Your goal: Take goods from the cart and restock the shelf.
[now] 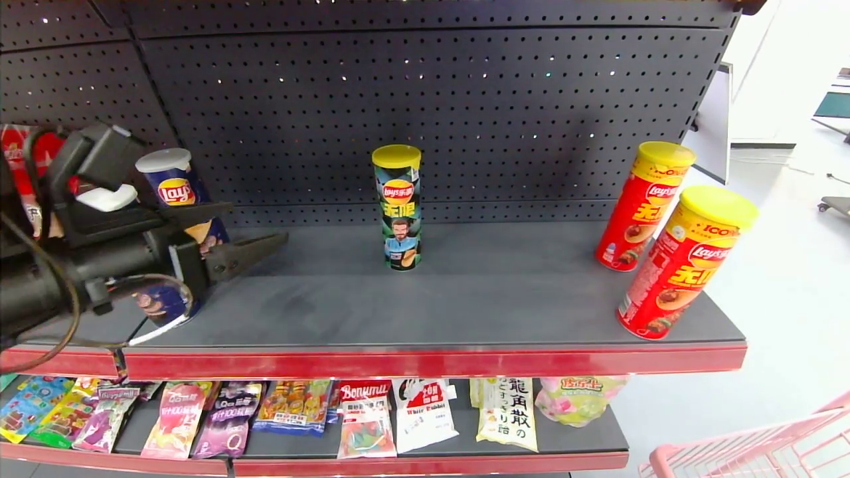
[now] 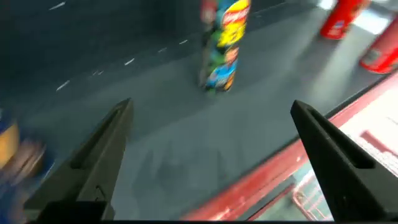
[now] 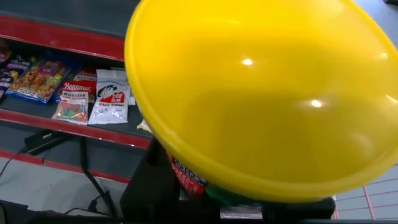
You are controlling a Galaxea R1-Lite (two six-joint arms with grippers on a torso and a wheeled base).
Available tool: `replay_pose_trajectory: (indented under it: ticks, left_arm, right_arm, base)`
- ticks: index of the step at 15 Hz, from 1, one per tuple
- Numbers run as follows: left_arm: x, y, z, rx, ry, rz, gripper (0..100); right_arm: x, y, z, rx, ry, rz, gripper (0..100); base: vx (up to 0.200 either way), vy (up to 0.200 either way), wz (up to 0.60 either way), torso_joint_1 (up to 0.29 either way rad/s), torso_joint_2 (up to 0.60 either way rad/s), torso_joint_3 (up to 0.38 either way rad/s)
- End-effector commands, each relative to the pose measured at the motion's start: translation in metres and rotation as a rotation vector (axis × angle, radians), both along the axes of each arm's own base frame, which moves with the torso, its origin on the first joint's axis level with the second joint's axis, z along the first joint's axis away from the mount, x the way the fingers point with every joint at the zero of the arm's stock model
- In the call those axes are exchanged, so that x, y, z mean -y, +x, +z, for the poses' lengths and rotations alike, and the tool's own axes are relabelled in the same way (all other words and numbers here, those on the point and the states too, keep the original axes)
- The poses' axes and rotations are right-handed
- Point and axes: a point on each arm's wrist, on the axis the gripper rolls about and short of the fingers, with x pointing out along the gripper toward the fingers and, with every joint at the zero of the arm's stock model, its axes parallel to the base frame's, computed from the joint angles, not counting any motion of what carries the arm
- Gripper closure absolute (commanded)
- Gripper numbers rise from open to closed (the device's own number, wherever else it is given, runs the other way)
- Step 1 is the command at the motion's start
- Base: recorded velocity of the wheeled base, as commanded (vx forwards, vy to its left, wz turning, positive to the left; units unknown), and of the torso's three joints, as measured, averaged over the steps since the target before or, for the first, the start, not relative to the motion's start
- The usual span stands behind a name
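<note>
My left gripper (image 1: 257, 222) hangs open over the left part of the grey upper shelf (image 1: 465, 299), fingers spread wide with nothing between them. Right behind it stands a blue chip can (image 1: 174, 186) with a white lid. A dark green chip can (image 1: 398, 206) with a yellow lid stands upright mid-shelf, ahead of the left gripper (image 2: 211, 143) and seen again as the green can (image 2: 221, 43). Two red cans (image 1: 684, 262) with yellow lids stand at the shelf's right end. In the right wrist view a yellow lid (image 3: 267, 93) of a dark green can is close up, held in my right gripper.
The upper shelf has a red front lip (image 1: 431, 362) and a black pegboard back (image 1: 431, 99). Snack bags (image 1: 365, 415) lie in a row on the lower shelf. A pink cart's rim (image 1: 764, 451) shows at the bottom right. Shelf space lies free between the cans.
</note>
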Motion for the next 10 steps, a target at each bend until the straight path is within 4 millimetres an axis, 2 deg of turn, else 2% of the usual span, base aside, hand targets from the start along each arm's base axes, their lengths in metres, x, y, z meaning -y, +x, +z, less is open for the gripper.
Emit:
replay_pose_trajectory:
  ticks: [1, 4, 6, 10]
  left_arm:
    - [0.017, 0.069, -0.025, -0.048, 0.035, -0.134, 0]
    - [0.025, 0.106, -0.035, -0.044, 0.048, -0.162, 0]
    - [0.038, 0.120, -0.031, -0.015, 0.037, -0.232, 0]
    - [0.064, 0.139, -0.036, 0.006, 0.031, -0.308, 0]
  right_arm:
    - [-0.001, 0.002, 0.001, -0.014, -0.004, 0.000, 100]
    - [-0.001, 0.006, 0.006, 0.000, 0.004, -0.003, 100]
    - [-0.002, 0.010, 0.009, 0.011, 0.008, -0.003, 100]
    - [-0.003, 0.011, 0.012, 0.023, 0.011, -0.004, 100]
  base:
    - [0.000, 0.000, 0.00, 0.000, 0.00, 0.000]
    - [0.000, 0.000, 0.00, 0.000, 0.00, 0.000]
    - [0.000, 0.000, 0.00, 0.000, 0.00, 0.000]
    - [0.000, 0.000, 0.00, 0.000, 0.00, 0.000]
